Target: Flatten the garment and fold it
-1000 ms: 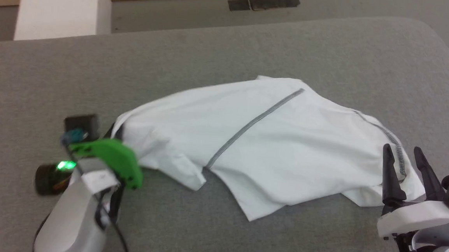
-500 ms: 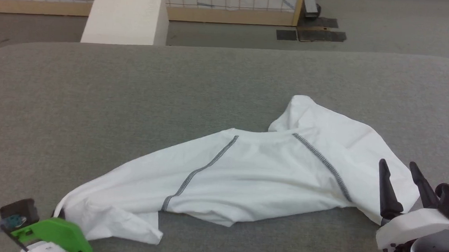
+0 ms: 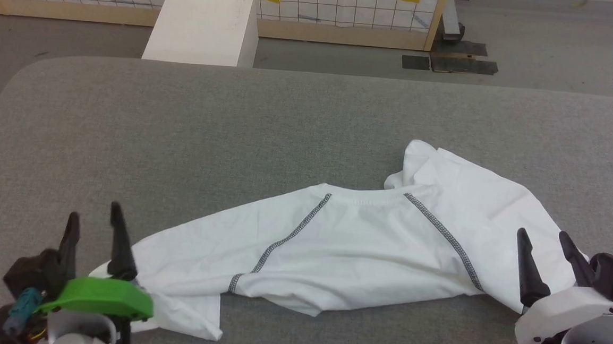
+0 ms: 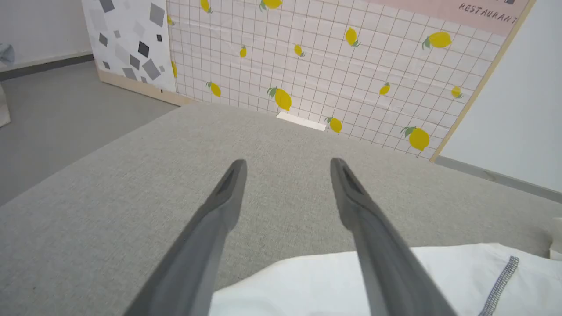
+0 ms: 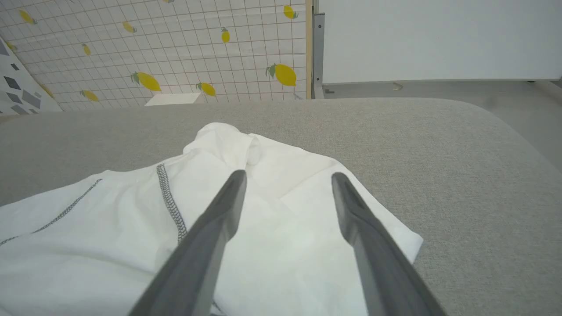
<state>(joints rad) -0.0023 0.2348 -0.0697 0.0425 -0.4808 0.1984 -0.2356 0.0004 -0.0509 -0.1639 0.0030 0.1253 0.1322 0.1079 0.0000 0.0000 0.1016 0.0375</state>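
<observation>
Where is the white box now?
In the head view, the white box stands beyond the far edge of the grey table, left of centre, before the lemon-patterned wall.

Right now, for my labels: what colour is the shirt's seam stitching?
Dark grey stitching on the white garment; head view best.

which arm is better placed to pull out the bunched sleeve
Right, probably. The right gripper is open over the garment beside that bunched sleeve; the left gripper sits at the opposite end.

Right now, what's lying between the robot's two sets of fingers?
The white garment, spread on the grey table from the left fingers to the right fingers, as the head view shows.
</observation>
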